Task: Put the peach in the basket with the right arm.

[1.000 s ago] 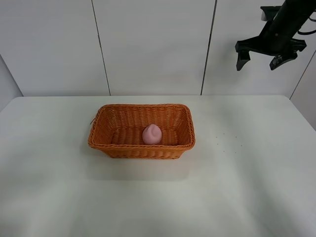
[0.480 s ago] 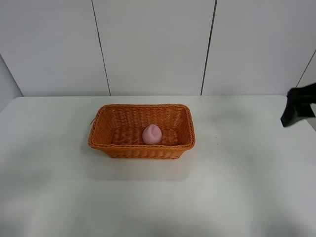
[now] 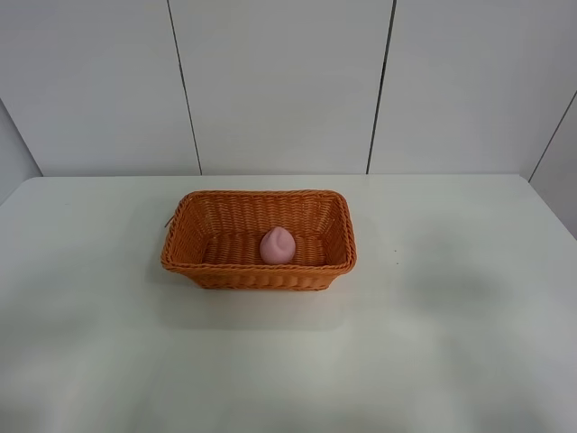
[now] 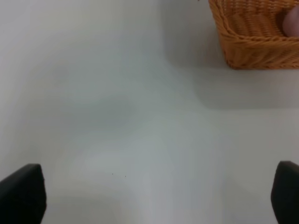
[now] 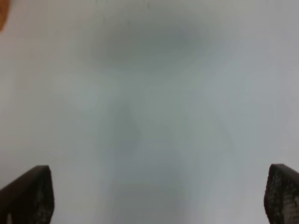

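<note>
The pink peach (image 3: 278, 244) lies inside the orange-brown wicker basket (image 3: 258, 203), near the middle of its floor, tip up. A corner of the basket (image 4: 247, 44) and a sliver of the peach (image 4: 292, 21) show in the left wrist view. Neither arm appears in the exterior high view. My left gripper (image 4: 149, 196) is open over bare table, its fingers far apart. My right gripper (image 5: 156, 196) is also open above bare table, nothing between its fingertips (image 5: 30, 193).
The white table (image 3: 451, 343) stretches around the basket. White wall panels with dark seams (image 3: 380, 86) stand behind the table's far edge. A faint shadow falls on the table right of the basket.
The right arm, high at the upper right a second ago, dropped toward the right edge and has now left the exterior high view. The peach and basket have not moved.
</note>
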Robot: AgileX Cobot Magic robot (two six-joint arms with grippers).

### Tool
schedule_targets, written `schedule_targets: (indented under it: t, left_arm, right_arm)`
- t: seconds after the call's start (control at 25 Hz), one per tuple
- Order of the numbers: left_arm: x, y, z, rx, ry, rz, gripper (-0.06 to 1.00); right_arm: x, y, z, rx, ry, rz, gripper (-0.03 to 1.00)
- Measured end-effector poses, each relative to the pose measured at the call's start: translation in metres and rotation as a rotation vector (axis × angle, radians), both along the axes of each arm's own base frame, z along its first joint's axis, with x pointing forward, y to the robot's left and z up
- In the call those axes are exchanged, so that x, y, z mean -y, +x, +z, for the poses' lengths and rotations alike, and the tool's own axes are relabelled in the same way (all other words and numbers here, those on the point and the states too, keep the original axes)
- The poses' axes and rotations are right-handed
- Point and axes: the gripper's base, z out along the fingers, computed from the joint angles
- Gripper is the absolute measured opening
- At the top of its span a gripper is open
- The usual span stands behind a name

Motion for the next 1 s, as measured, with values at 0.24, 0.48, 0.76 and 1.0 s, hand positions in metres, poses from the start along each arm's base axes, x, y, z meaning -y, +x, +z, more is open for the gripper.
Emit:
schedule_targets:
  t: [0.24, 0.48, 0.76, 1.0]
  left_arm:
    - [0.000, 0.000, 0.000, 0.000, 0.000, 0.000, 0.99]
    - [0.000, 0.000, 0.000, 0.000, 0.000, 0.000, 0.99]
    - [0.000, 0.000, 0.000, 0.000, 0.000, 0.000, 0.99]
    - [0.000, 0.000, 0.000, 0.000, 0.000, 0.000, 0.99]
  right_arm:
    - [0.002, -0.034, -0.008, 0.220, 0.010, 0.000, 0.70]
    - [0.002, -0.054, -0.006, 0.368, 0.017, 0.000, 0.70]
    - [0.003, -0.057, -0.006, 0.386, 0.017, 0.000, 0.70]
    - [0.003, -0.057, -0.006, 0.386, 0.017, 0.000, 0.70]
